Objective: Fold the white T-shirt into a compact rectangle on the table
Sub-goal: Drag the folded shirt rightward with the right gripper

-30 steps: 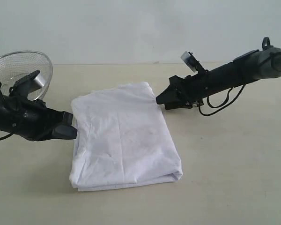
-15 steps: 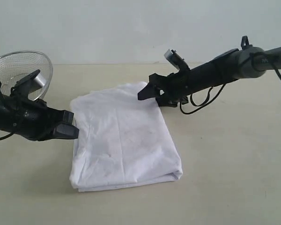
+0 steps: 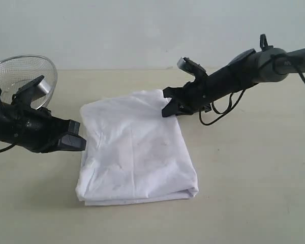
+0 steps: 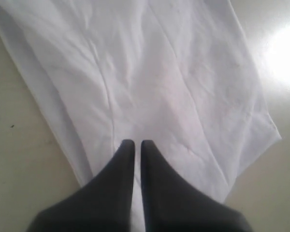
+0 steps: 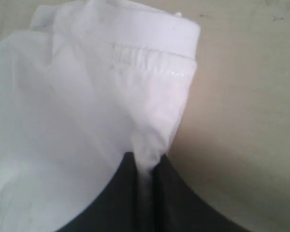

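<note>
Right fingers (image 5: 176,198) pinching the white T-shirt (image 3: 137,152) corner
Left fingers (image 4: 120,166), pressed together, sit at the other edge (hovering above the tabletop (image 3: 244,198)).

1. My left arm (image 3: 20,131) hides the near part of the basket (image 3: 19,71). The left edge cuts both off.
2. My right arm (image 3: 234,76) runs off the right edge.
3. My left gripper (image 4: 134,143) neither pinches the white T-shirt (image 3: 134,147) nor rests on it.
</note>
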Controlling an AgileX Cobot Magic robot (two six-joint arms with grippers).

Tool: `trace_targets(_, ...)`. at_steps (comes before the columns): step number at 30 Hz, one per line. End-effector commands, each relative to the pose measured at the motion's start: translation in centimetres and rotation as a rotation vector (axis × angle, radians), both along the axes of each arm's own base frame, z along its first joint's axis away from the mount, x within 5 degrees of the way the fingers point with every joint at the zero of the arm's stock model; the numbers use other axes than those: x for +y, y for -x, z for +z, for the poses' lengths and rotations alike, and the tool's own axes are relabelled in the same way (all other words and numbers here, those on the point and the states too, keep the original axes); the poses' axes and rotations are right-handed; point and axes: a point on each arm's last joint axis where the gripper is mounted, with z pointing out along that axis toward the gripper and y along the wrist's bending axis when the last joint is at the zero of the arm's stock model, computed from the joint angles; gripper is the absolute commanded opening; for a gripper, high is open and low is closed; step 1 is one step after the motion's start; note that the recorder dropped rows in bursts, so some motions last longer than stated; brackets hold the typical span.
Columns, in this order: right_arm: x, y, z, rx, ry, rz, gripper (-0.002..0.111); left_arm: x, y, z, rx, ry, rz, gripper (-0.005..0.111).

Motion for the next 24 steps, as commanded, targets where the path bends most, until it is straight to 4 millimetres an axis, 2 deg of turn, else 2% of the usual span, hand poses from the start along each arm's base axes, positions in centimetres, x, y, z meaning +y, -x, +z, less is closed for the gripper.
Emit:
trace_targets(1, -4.6, -0.2, 1.7, -0.011, 0.187, -0.059, 0.000, 0.1, 0.0, 0.3, -0.018, -0.004, 0.004, 0.005)
trace_targets(5, -9.6, -0.3, 2.8, -0.009, 0.222, -0.158, 0.000, 0.2, 0.0, 0.3, -0.021, -0.010, 0.009, 0.005)
trace_targets(7, -11.0, -0.3, 3.5, -0.017, 0.217, -0.193, 0.000, 0.2, 0.0, 0.3, -0.021, -0.010, 0.009, 0.005)
trace_targets(10, -11.8, -0.3, 5.0, -0.047, 0.219, -0.209, 0.000, 0.2, -0.1, 0.3, -0.023, -0.012, 0.017, 0.005)
trace_targets(14, -13.1, -1.8, 7.4, -0.144, 0.228, -0.276, 0.000, 0.2, -0.1, 0.3, -0.022, -0.010, 0.018, 0.005)
trace_targets(18, -13.4, -2.8, 9.7, -0.222, 0.249, -0.290, 0.000, 0.2, -0.1, 0.3, -0.022, -0.010, 0.018, 0.005)
trace_targets(21, -13.7, -3.1, 10.0, -0.226, 0.275, -0.303, 0.000, 0.2, -0.1, 0.3, -0.021, -0.008, 0.016, 0.005)
trace_targets(24, -14.0, -3.3, 9.0, -0.222, 0.318, -0.308, 0.000, 0.1, -0.1, 0.3, -0.020, -0.005, 0.014, 0.005)
